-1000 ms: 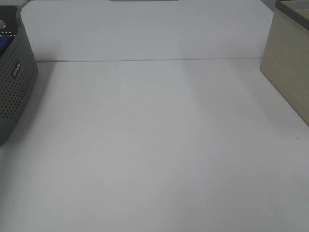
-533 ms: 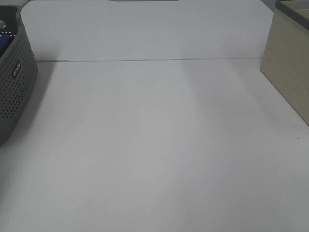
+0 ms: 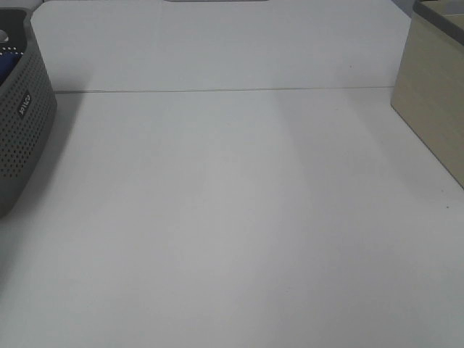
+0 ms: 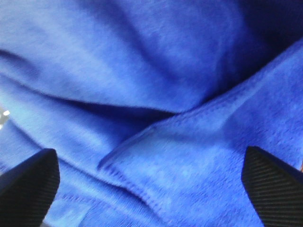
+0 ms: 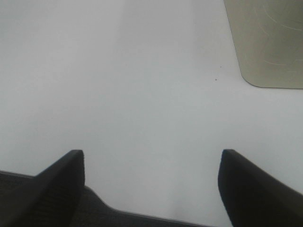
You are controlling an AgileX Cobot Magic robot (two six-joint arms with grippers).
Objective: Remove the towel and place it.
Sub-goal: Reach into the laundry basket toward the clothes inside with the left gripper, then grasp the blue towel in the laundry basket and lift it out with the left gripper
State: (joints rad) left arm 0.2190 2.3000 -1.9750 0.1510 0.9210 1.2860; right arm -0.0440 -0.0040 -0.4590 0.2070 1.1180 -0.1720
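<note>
The royal-blue plush towel [image 4: 156,94] fills the left wrist view, bunched in folds with a stitched edge across the middle. A sliver of blue [image 3: 6,64] shows inside the grey basket [image 3: 22,138] at the left edge of the exterior high view. My left gripper [image 4: 151,184] is open, its two black fingertips [image 4: 28,184] spread wide just above the towel. My right gripper [image 5: 151,184] is open and empty over the bare white table [image 5: 142,85]. Neither arm shows in the exterior high view.
The grey perforated basket stands at the table's left edge. A beige box [image 3: 435,101] stands at the right back; it also shows in the right wrist view [image 5: 265,42]. A white back panel [image 3: 217,43] rises behind the table [image 3: 232,217].
</note>
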